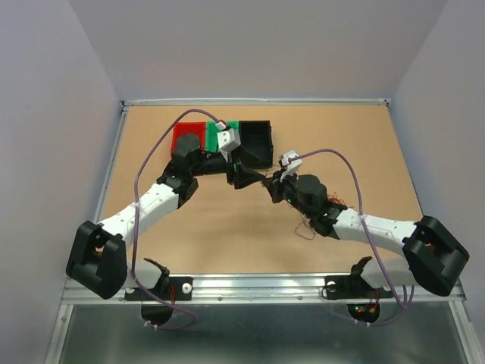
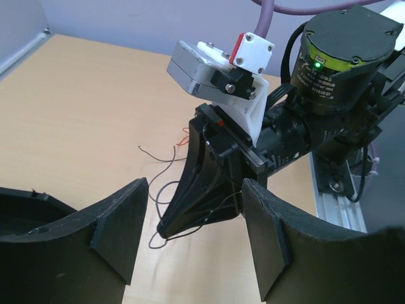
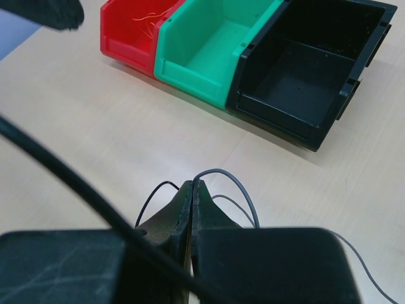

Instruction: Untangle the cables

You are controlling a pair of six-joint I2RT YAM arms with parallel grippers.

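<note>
Two-arm cable-untangling station seen from above and from both wrists. The left gripper point(image 2: 196, 190) stood wide open near the middle of the table point(image 1: 189, 235), its two fingers point(image 2: 120, 231) well apart and holding nothing; the tapered tip of the right gripper point(image 3: 192, 188) lay in the gap between them, clear of both pads. The right gripper's jaws were pressed fully together, and the cables point(image 3: 216, 170) issued from its closed tips: a grey strand arched up and over to one side, while a darker strand curled out to the other. In the left wrist view, further thin dark strands trailed across the wood around that tip, with a short red strand point(image 2: 185, 136) lying beyond them. More loose wire point(image 1: 307, 230) rested on the table just beside the right arm's forearm. At the far side of the table stood a row of three open bins, touching one another: a red bin point(image 3: 130, 35) containing a few orange strands point(image 3: 152, 18), a green bin point(image 3: 209, 54), and a black bin point(image 3: 310, 85).
</note>
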